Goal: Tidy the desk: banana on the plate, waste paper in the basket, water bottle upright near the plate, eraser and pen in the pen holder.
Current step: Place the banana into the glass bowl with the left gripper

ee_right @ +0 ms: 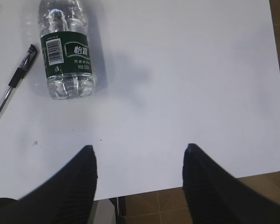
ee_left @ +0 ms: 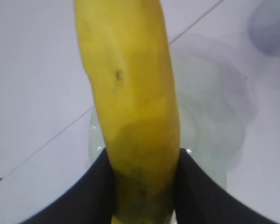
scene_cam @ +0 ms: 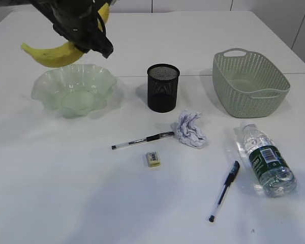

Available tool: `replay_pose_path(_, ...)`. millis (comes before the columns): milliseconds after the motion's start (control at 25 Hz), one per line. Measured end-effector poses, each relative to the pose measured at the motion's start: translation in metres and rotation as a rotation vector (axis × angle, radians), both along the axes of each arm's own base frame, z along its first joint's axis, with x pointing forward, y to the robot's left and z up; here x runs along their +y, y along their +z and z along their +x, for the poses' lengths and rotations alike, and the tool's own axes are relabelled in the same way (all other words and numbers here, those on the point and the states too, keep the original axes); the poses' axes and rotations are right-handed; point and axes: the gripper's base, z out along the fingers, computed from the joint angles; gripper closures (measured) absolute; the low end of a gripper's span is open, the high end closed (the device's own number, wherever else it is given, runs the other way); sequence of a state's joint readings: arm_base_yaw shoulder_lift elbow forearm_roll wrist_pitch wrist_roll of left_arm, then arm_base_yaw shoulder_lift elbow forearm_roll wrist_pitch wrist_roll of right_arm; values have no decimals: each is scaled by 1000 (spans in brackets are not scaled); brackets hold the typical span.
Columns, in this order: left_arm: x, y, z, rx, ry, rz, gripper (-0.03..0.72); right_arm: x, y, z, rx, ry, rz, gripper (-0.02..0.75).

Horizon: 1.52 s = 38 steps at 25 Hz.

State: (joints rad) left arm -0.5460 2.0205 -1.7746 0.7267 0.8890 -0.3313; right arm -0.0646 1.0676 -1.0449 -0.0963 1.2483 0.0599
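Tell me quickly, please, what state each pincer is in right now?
Left pincer: closed on the banana, held above the plate.
Right pincer: open, holding nothing, over bare table.

Bottle label: clear plastic water bottle (ee_right: 65, 51), upper left of the right wrist view, carries a green band with white Chinese characters, "怡寶", and a barcode.
Smaller print: too small to read.

Colours, placed relative to the black mesh pen holder (scene_cam: 163, 87): left, a yellow banana (scene_cam: 53, 55) with brown specks above a translucent pale-green plate (scene_cam: 73, 90); right, a sage-green woven basket (scene_cam: 249, 81); in front, white crumpled paper (scene_cam: 190, 129), a pale-yellow eraser (scene_cam: 153, 159), black-capped pens (scene_cam: 142, 141), and a clear bottle (scene_cam: 267, 158) with a dark-green label.
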Motion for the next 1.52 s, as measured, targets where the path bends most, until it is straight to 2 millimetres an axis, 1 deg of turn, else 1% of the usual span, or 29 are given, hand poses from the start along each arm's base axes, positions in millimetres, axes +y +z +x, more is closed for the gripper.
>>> replay_pose_path(200,14,4,15,-84,29,-116,452,0,0,0,0,0,-2,303)
replay_pose_path(440,40,8,34,-164,103,-272,452,0,0,0,0,0,-2,303)
replay_pose_path(520,48,6,38,-161,131,-319,452,0,0,0,0,0,-2,303)
replay_pose_path(600,56,-1,43,-143,168,-356,452,0,0,0,0,0,-2,303)
replay_pose_path(680,60,-8,46,-125,190,-384,452,0,0,0,0,0,-2,303)
replay_pose_path(960,55,-36,53,-61,215,-417,449,0,0,0,0,0,-2,307)
replay_pose_path(1200,53,-62,58,-12,226,-404,447,0,0,0,0,0,-2,307)
replay_pose_path(1520,50,-86,63,24,228,-389,445,0,0,0,0,0,-2,307)
